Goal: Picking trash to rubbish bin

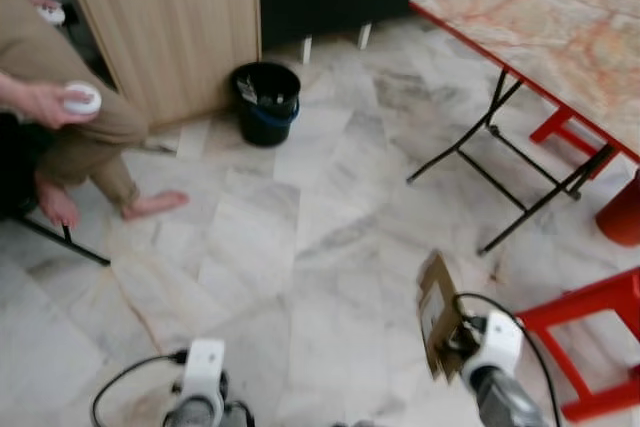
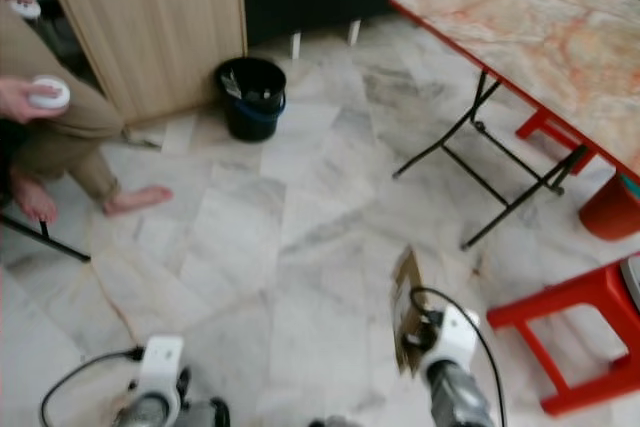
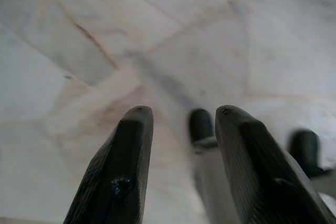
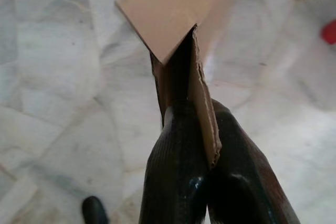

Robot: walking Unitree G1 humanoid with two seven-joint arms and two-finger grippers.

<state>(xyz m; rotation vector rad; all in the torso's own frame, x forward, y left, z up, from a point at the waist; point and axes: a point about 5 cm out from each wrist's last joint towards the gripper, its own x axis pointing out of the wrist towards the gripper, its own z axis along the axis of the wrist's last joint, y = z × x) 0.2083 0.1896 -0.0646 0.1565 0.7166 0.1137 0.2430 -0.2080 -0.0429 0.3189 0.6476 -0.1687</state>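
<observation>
Clamping a torn brown cardboard piece (image 4: 181, 22) tightly, the right gripper (image 4: 207, 145) sits at the frame's lower right. The left gripper (image 3: 178, 129), fingers parted and empty, hangs lower left. A black rubbish bin (image 1: 265, 102) stands upper centre beside a wooden cabinet (image 1: 175, 22). A seated person's bare foot (image 1: 155, 205) lies left, a folding table (image 1: 560, 32) right; open marble floor (image 1: 300, 247) between.

Marble floor (image 1: 300, 247); wooden cabinet (image 1: 170, 27); folding table (image 1: 560, 37), red stools (image 1: 590, 337) beside.
</observation>
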